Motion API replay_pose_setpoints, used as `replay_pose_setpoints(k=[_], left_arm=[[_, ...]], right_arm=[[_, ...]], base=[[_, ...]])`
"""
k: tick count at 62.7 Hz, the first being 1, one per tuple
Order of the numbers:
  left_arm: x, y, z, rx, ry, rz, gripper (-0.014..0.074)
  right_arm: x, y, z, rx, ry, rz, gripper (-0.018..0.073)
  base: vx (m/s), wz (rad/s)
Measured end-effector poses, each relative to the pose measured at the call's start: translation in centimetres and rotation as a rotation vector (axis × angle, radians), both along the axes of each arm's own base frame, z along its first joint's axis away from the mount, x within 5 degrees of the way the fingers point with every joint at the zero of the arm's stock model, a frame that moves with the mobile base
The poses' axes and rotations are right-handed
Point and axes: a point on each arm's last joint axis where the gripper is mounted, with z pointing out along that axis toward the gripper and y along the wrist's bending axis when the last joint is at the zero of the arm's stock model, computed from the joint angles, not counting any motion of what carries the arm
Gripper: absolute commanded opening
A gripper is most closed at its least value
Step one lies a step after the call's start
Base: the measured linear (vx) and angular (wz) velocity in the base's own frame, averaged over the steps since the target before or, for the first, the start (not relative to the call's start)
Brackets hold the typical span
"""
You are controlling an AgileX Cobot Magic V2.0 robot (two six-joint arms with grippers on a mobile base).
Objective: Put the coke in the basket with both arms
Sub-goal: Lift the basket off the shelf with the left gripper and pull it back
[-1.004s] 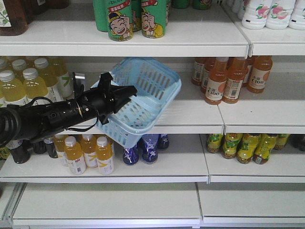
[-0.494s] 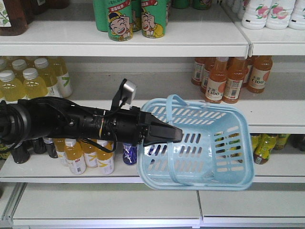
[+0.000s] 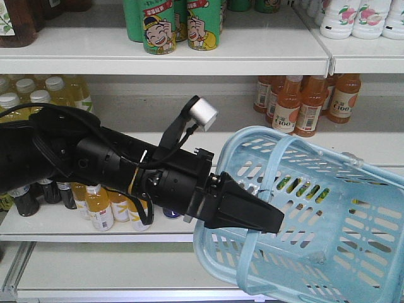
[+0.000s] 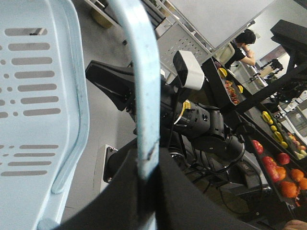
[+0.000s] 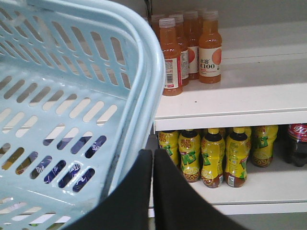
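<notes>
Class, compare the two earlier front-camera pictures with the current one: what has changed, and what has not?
The left gripper has swung the basket from in front of the middle shelf rightward, upward and nearer the camera. It keeps its hold on the handle. The cans and orange bottles have not moved.

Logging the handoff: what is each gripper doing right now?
Left gripper: fingers shut on the basket, clamping its handle.
Right gripper: fingers shut beside the basket's rim; nothing visible between them.
</notes>
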Motion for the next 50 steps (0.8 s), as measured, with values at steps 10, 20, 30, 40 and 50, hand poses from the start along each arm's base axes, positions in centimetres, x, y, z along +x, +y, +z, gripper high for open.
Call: replay_pose_setpoints(k=[10,20,30,40,50], left_arm=[[-1.0,0.7,0.6,0.059,-0.083,-0.039,-0.0008],[-1.9,1.3,-1.5,0.106,-0.024,-0.049,-0.0008],[-3.7,2.3,-5.9,0.151,0.174,-0.003,-0.0008],[-5.2,3.4,-8.9,0.048,0.457,0.163,-0.0008],[-5.4,4.5,-8.2,-0.119,0.512,0.354,-0.0008]], right_arm=[[0.0,0.0,0.0,0.0,0.0,0.0,-0.0005],[0.0,0.0,0.0,0.0,0.001,0.0,-0.0005],[0.0,0.0,0.0,0.0,0.001,0.0,-0.0005],[0.0,0.0,0.0,0.0,0.001,0.0,-0.0005],[0.0,0.0,0.0,0.0,0.001,0.0,-0.0005]], base=[[0.0,0.0],[0.0,0.0],[0.0,0.0],[0.0,0.0],[0.0,0.0]])
